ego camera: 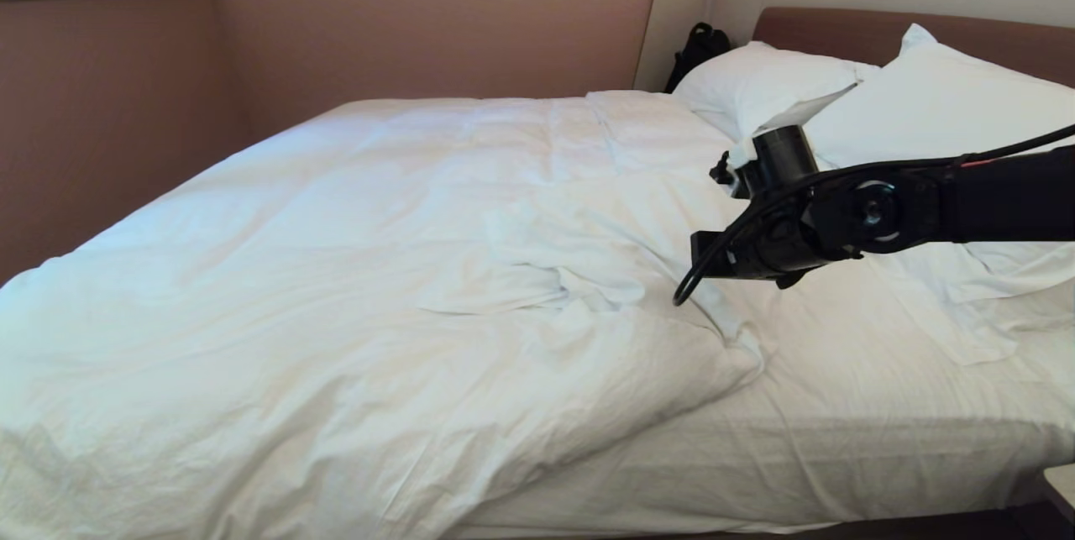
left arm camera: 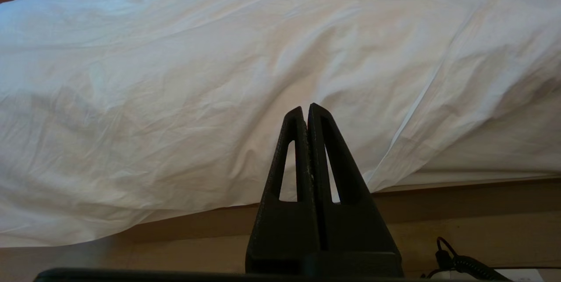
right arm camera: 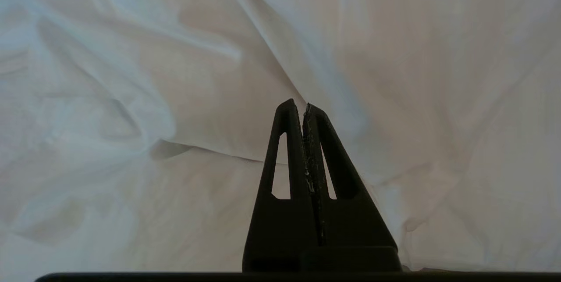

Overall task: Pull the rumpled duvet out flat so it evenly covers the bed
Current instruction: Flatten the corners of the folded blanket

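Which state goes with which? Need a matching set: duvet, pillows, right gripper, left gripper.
Things:
1. duvet
2. pillows
3. right gripper
4. left gripper

States:
A. shut, low by the side of the bed, holding nothing
B. rumpled, top corner folded back, leaving bare sheet on the robot's right
C. shut, out over the duvet's folds, gripping nothing
D. leaning against the headboard

Pairs: 1-B, 2-D, 3-C, 4-A
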Robot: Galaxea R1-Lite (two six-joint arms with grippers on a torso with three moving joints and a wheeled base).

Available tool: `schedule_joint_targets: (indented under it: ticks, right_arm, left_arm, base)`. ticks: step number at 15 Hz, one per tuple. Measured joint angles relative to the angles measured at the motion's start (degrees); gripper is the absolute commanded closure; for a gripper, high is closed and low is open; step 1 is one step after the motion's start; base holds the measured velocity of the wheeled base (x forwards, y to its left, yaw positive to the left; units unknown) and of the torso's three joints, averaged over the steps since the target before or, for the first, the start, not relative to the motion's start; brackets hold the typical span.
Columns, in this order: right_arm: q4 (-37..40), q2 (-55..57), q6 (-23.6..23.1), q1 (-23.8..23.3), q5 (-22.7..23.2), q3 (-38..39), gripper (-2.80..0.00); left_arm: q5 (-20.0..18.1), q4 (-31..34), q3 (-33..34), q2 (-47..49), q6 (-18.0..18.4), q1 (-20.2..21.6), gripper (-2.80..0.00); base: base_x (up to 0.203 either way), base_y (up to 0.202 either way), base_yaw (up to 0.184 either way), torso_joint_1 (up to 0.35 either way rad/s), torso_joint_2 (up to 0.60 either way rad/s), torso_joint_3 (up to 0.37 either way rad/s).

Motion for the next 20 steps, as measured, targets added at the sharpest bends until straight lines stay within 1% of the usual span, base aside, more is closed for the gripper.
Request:
schedule_joint_targets:
  ticks: [3, 8, 9, 15, 20]
  right_arm:
    - [-0.4, 1.7, 0.1, -1.1, 0.1, -0.4, 0.00]
    - [-2.6, 2.4, -0.3, -1.3, 0.8, 0.5, 0.00]
    - [-2.8, 2.4, -0.6, -1.3, 0.9, 0.9, -2.80]
    - [-7.6, 2.0, -4.7, -1.5, 0.9, 5.3, -2.80]
    - [-15.8, 2.5, -10.2, -2.5, 1.5, 11.0, -2.80]
  left_arm:
    - [0.0, 0.0, 0.0, 0.0, 0.0, 0.0, 0.00]
    - [0.0, 0.0, 0.0, 0.0, 0.0, 0.0, 0.00]
    - [0.0, 0.0, 0.0, 0.0, 0.0, 0.0, 0.00]
    - [0.0, 0.0, 0.0, 0.0, 0.0, 0.0, 0.00]
    - [0.0, 0.0, 0.0, 0.0, 0.0, 0.0, 0.00]
  base:
    - [0.000, 0.000, 0.000, 0.000, 0.00, 0.000]
    - [0.000, 0.000, 0.000, 0.000, 0.00, 0.000]
    - [0.000, 0.000, 0.000, 0.000, 0.00, 0.000]
    - [0.000, 0.000, 0.000, 0.000, 0.00, 0.000]
    - [0.000, 0.000, 0.000, 0.000, 0.00, 0.000]
